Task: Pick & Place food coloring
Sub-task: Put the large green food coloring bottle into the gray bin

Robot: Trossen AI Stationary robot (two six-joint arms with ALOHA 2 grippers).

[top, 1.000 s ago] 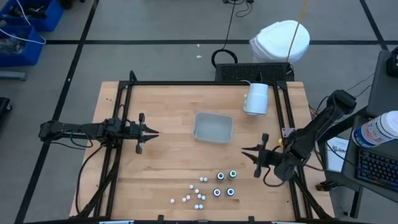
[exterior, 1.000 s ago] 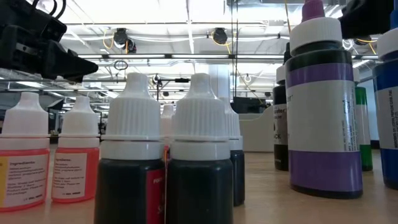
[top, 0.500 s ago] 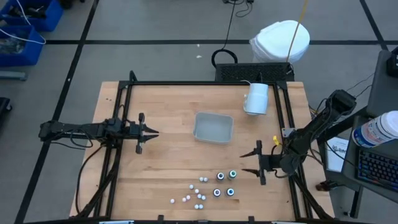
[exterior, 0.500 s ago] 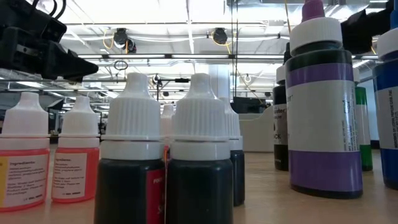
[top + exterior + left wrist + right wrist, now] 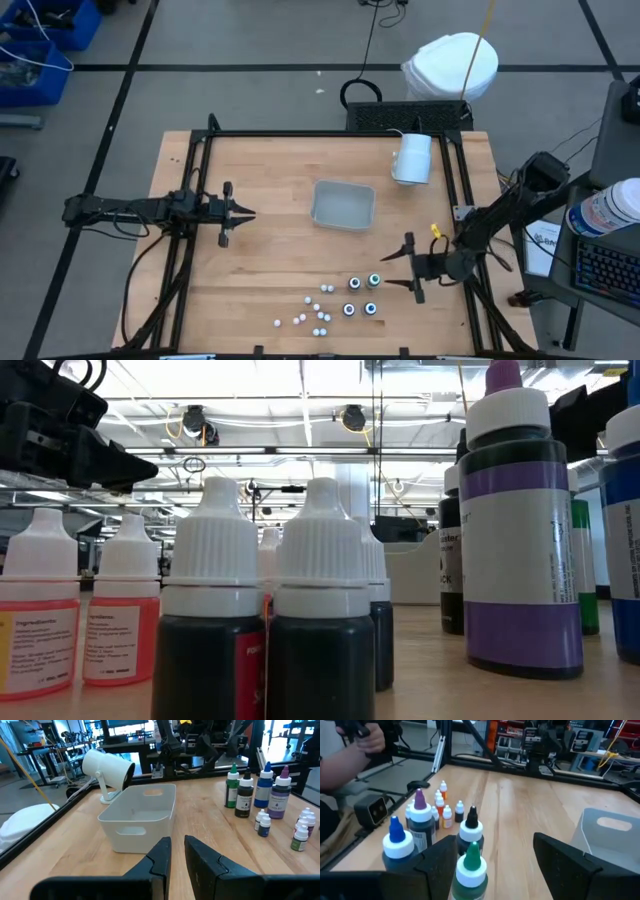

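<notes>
right pincer (image 5: 392,272): fingers spread apart, set just beside the green-capped bottle (image 5: 470,866) | food coloring (image 5: 345,297): clustered near the worktop (image 5: 270,200) front edge | handling: judged light, rigid, tippable; best taken at the body below the cap | room: open toward tray (image 5: 342,204) | left pincer (image 5: 247,213): nearly closed, idle, well apart

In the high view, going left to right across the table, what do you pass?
Left pincer → grey rectangular plastic tray → large white cylinder → right arm's dark elbow joint.
</notes>
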